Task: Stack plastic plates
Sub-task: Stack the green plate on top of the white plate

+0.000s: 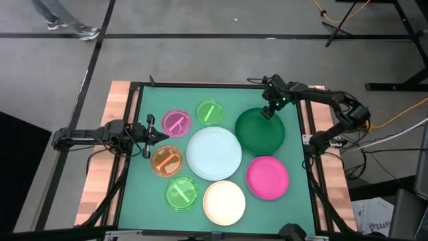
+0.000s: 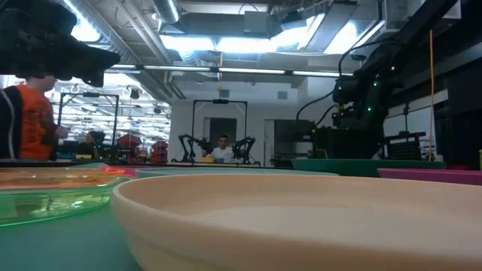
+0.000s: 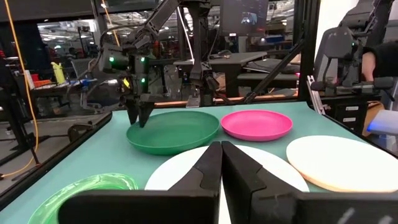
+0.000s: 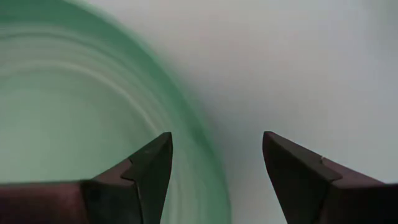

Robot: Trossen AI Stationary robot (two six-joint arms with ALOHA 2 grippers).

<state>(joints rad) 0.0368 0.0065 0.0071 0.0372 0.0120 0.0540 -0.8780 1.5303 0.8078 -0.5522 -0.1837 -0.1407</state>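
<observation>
Eight round plates lie flat and apart on the green mat: dark green (image 1: 261,130), pale blue-white (image 1: 214,152), cream (image 1: 224,203), hot pink (image 1: 267,177), translucent pink (image 1: 176,122), orange (image 1: 166,160), and two lime green (image 1: 209,112) (image 1: 181,194). My right gripper (image 1: 267,112) is open and points down over the dark green plate's far rim (image 4: 186,124). One finger stands inside the rim and one outside. My left gripper (image 1: 162,136) is shut. It hovers level between the translucent pink and orange plates, pointing toward the pale plate (image 3: 273,165).
The table's black frame (image 1: 137,87) borders the mat on all sides, with wooden strips (image 1: 100,167) outside it. Bare mat shows along the far edge and the left edge. People and other rigs show in the room beyond the table.
</observation>
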